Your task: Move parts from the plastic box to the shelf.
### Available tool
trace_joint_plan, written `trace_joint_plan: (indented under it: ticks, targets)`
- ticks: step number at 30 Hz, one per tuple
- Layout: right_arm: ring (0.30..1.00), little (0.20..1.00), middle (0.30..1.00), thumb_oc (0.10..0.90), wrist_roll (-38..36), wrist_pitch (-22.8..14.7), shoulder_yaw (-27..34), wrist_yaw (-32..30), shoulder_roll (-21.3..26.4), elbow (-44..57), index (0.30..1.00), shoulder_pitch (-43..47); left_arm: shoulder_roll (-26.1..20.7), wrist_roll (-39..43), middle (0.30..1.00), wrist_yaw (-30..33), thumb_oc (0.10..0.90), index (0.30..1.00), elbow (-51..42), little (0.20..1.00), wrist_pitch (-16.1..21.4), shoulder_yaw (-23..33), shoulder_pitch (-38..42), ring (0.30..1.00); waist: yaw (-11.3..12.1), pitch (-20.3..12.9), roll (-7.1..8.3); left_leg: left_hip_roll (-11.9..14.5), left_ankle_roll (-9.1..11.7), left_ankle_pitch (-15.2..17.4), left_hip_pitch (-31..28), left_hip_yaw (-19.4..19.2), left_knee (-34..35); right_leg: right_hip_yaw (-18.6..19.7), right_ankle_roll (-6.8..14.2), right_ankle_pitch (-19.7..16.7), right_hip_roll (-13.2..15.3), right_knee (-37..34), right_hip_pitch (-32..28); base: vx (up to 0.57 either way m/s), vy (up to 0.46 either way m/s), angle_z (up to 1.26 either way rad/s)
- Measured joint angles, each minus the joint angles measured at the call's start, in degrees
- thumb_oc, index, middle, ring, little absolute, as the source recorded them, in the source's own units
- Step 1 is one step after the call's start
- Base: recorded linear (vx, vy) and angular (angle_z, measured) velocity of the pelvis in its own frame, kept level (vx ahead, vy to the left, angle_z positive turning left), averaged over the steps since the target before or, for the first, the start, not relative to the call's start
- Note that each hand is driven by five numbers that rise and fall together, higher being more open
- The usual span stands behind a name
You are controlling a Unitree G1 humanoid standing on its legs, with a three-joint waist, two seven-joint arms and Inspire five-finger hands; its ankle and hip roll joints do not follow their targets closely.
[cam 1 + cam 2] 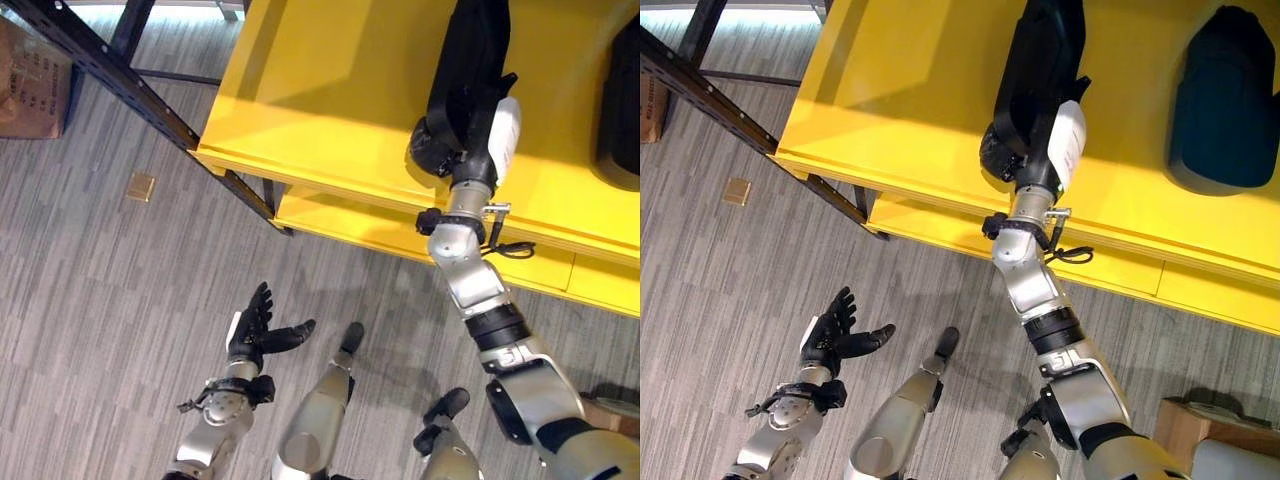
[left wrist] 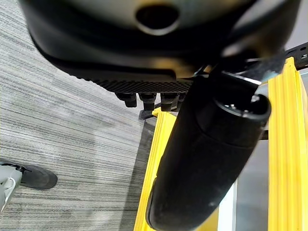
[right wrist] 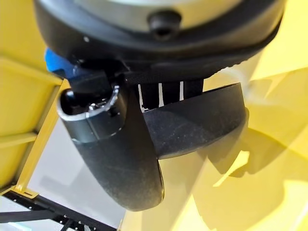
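The right hand (image 1: 1025,140) reaches up over the yellow shelf (image 1: 330,90) and has its fingers curled round a long black moulded part (image 1: 1040,55), which lies along the top tier of the shelf, stretching away from the hand. In the right wrist view the thumb (image 3: 115,154) crosses a curved black edge of the part (image 3: 202,120), with yellow shelf surface just beyond, so the part looks to be at or very near the shelf top (whether it actually rests on it I cannot tell).

A second dark part (image 1: 1225,100) already sits on the same tier, well apart to the right, which suggests at least one delivery is done.

The left hand (image 1: 255,330) hangs low over the grey carpeted floor (image 1: 90,300), fingers spread and relaxed, holding nothing.

By my reading, the carry for this part is nearly over: what remains is to set it down fully, release the fingers and draw the arm back. The plastic box is out of sight, so how many parts are left to fetch cannot be judged. A small tan square (image 1: 141,186) lies on the floor near the dark frame leg (image 1: 120,85).
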State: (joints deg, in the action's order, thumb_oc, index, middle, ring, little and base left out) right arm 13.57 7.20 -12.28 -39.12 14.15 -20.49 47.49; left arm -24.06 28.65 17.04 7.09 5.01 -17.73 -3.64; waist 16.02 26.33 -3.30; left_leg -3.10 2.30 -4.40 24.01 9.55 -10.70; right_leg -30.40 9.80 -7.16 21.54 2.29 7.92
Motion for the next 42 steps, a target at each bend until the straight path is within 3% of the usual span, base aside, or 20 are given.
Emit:
trace_joint_plan:
  ticks: [2,3,4,5,19,29,42]
  targets:
    - [0.341,0.341,0.341,0.429,-0.01,-0.03,0.03,0.00,0.00,-0.01,0.341,0.00,0.00,0.01,1.000,0.00,0.900,1.000,0.00,1.000,0.12,0.03,0.00,1.000,-0.01,-0.01,0.08,-0.01,-0.01,-0.01,0.03,0.00,0.00,0.00,0.08,-0.05,0.00,-0.05,0.00,0.00,0.000,0.00]
    - [0.564,0.564,0.564,0.588,-0.01,-0.05,0.03,0.00,0.01,-0.04,0.564,0.00,0.00,0.01,1.000,0.00,0.900,1.000,0.00,1.000,0.12,0.03,0.00,1.000,-0.03,-0.01,0.11,-0.01,-0.01,-0.01,0.05,0.00,0.00,0.00,0.08,-0.06,-0.01,-0.07,0.01,0.00,0.000,0.00]
    - [0.627,0.627,0.627,0.633,-0.01,-0.19,0.03,0.00,0.03,-0.15,0.627,0.00,0.00,0.01,1.000,0.00,0.900,1.000,0.00,1.000,0.12,0.03,0.00,1.000,-0.03,-0.01,0.11,-0.01,-0.01,-0.01,0.05,0.01,0.00,-0.01,0.08,-0.06,-0.01,-0.07,0.01,0.00,0.000,0.00]
    - [1.000,1.000,1.000,0.900,-0.02,-0.27,0.03,0.01,0.04,-0.16,1.000,0.00,0.00,0.01,1.000,0.00,0.900,1.000,0.00,1.000,0.12,0.04,0.00,1.000,-0.04,-0.01,0.12,-0.01,-0.01,-0.01,0.08,0.01,0.00,-0.01,0.08,-0.06,-0.02,-0.07,0.02,0.00,0.000,0.00]
    - [1.000,1.000,1.000,0.900,-0.21,-0.41,0.13,1.43,2.52,-1.50,1.000,0.30,-0.01,0.28,1.000,0.04,0.900,1.000,0.05,1.000,0.16,0.29,0.12,1.000,-0.45,0.09,1.01,0.25,-0.22,-0.21,0.92,-0.90,-0.09,1.03,-0.17,-0.75,-0.07,-0.30,1.41,0.00,-0.003,-0.03]
    - [1.000,1.000,1.000,0.900,2.21,-0.95,-0.63,3.95,2.95,11.33,1.000,1.28,-0.03,0.26,1.000,0.20,0.900,1.000,0.01,1.000,0.14,2.24,0.10,1.000,-1.61,0.96,2.59,0.52,-0.24,-0.22,0.91,-1.29,-0.02,1.45,0.17,-1.05,-0.24,-0.40,1.67,0.00,-0.006,-0.02]
    - [1.000,1.000,1.000,0.900,2.02,-2.18,-3.19,6.97,3.00,14.55,1.000,1.80,-0.07,0.26,1.000,0.31,0.900,1.000,0.01,1.000,0.08,2.37,0.03,1.000,-1.77,0.89,2.76,1.01,-0.18,-0.25,0.59,-1.42,-0.06,1.69,0.12,-1.10,-0.65,-0.33,1.61,0.00,0.000,0.00]
